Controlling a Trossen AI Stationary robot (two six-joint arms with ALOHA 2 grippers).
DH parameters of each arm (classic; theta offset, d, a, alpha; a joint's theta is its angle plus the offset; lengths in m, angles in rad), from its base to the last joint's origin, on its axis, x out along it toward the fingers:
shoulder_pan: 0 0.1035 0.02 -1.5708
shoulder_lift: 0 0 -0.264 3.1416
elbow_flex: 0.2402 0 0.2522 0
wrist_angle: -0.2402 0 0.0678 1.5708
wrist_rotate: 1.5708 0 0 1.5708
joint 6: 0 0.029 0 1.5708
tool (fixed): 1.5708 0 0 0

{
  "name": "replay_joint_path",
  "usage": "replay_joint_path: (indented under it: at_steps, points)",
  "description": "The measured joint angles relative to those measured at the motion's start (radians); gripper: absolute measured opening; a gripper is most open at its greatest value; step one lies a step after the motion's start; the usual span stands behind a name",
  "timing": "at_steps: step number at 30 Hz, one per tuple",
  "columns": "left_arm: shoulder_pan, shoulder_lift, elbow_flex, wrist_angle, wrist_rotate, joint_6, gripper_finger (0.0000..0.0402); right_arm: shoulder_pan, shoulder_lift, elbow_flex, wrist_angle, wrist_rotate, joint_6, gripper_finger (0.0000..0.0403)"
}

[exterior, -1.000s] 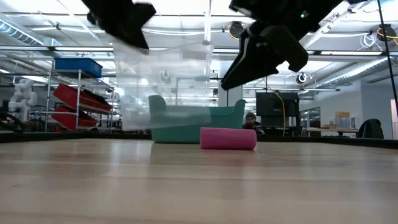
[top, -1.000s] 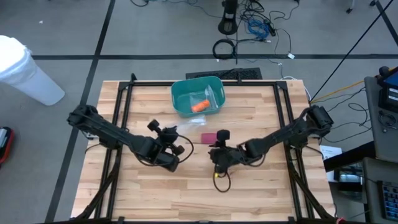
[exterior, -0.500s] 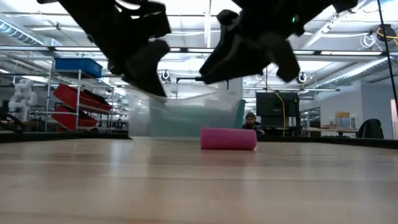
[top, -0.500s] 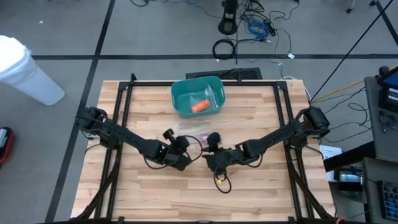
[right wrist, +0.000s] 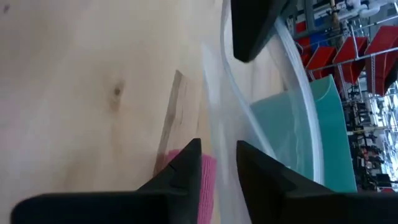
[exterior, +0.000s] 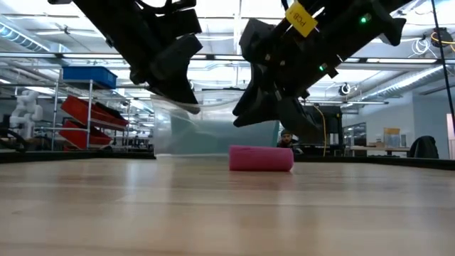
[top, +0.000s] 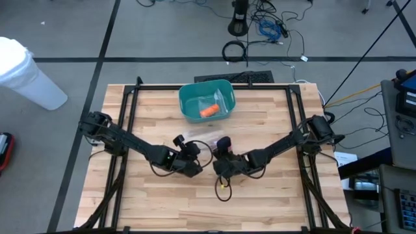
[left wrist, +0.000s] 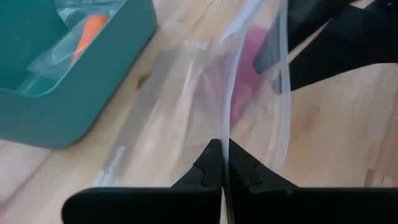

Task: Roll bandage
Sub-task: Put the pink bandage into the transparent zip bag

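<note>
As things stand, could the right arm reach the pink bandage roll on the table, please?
Probably not directly: the right gripper is closing around the clear bag edge, and the bag hangs beside the pink bandage roll.

wooden table (top: 162,201) carrying teal bin (top: 190,110) near its far edge, pink bandage roll (exterior: 260,158) lying on its side mid-table

Left gripper (left wrist: 222,167) at table centre, fingers pressed together, arm reaching in from the left edge, right gripper (right wrist: 217,163) close beside it, fingers slightly parted, arm stretched from the right
</note>
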Motion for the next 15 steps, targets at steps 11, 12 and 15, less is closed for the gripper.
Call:
replay_joint_path:
  at_steps: [11,12,15]
  points:
    - [0.036,0.000,-0.057,0.008,0.000,-0.010,0.0000,0.061,-0.011,0.033,-0.015,-0.006,0.019,0.0070]
    - [0.037,0.000,-0.058,0.012,0.004,-0.009,0.0000,0.060,-0.011,0.034,-0.016,-0.004,0.018,0.0072]
    - [0.037,0.000,-0.058,0.044,0.018,0.001,0.0000,0.039,-0.011,0.035,-0.015,-0.004,0.019,0.0083]
